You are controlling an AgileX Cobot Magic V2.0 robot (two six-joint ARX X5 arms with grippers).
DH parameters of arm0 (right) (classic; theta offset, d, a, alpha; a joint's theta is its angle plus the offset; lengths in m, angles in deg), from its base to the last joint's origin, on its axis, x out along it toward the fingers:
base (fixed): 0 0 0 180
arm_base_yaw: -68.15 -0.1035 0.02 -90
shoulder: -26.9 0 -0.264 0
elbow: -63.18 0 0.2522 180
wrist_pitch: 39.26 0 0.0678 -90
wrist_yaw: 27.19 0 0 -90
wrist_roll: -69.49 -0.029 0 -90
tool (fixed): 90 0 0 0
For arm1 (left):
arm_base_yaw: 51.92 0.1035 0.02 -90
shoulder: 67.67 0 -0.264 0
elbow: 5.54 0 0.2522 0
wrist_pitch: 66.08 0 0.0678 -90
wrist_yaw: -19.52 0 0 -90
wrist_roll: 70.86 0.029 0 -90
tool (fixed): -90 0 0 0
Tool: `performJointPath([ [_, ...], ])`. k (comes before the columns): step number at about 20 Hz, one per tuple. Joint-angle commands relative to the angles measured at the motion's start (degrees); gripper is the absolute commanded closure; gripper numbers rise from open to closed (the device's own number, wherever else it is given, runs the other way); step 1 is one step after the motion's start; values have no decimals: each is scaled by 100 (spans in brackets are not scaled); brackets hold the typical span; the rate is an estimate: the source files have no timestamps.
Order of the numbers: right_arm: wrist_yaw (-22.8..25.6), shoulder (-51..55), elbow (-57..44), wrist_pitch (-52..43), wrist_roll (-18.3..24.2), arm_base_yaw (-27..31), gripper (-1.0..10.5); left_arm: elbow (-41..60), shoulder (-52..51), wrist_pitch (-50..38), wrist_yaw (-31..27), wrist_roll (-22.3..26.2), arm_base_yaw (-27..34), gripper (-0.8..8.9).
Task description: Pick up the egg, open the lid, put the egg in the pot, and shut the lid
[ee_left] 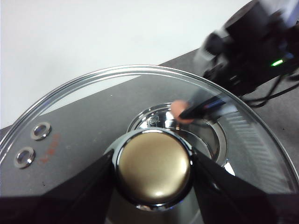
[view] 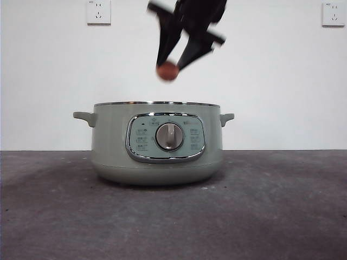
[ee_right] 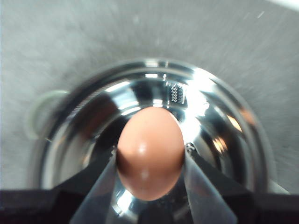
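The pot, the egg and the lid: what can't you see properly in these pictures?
- Inside of the pot: hidden in the front view by its own wall.
- Egg and right gripper: blurred in the front view.
- Lid: out of the front view; in the left wrist view the bottom edge cuts it off, and the left gripper covers the knob's sides.
- Panel writing: too small.
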Motion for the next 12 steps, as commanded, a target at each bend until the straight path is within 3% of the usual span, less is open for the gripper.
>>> performJointPath([
  [1,-13,-479,166,24,76,-33,963,-44,-61,-229,26,-9,17,822],
  [12,264,-1405,199,234,525,-144,963,-44,50,-229,26,11,17,822],
])
